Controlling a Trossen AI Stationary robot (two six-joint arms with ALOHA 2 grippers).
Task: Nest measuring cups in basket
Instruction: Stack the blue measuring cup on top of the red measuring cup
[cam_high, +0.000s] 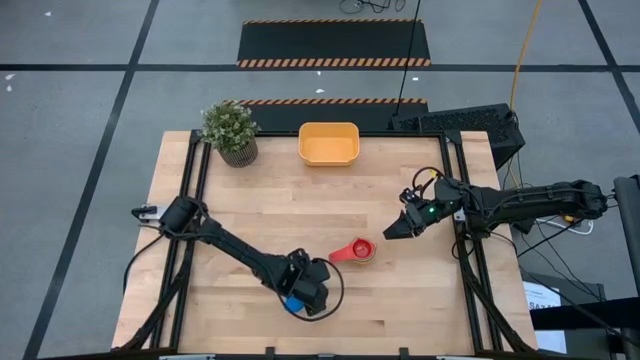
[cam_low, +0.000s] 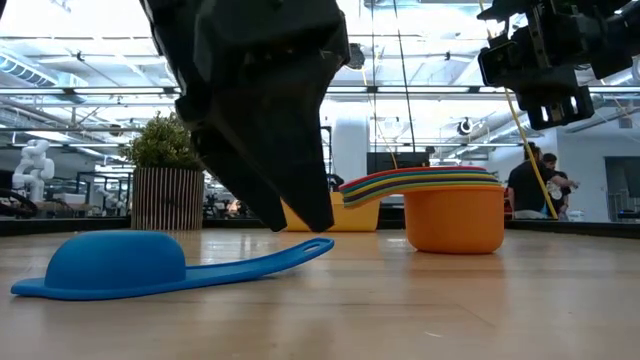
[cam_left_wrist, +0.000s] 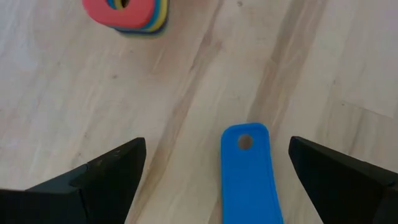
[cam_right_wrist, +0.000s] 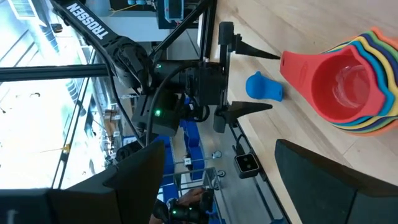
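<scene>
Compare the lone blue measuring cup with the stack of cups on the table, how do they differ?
The blue cup lies alone, bowl upside down; the nested stack stands upright, red cup on top.
The blue cup sits between the open fingers of the left gripper; the stack sits apart from both, nearer the open right gripper.
Both rest on the table, outside the basket.

One brand name is readable

"TROSSEN" runs in white capitals along the left arm (cam_right_wrist: 93, 25), seen from the right wrist view; no other lettering is legible.
</scene>
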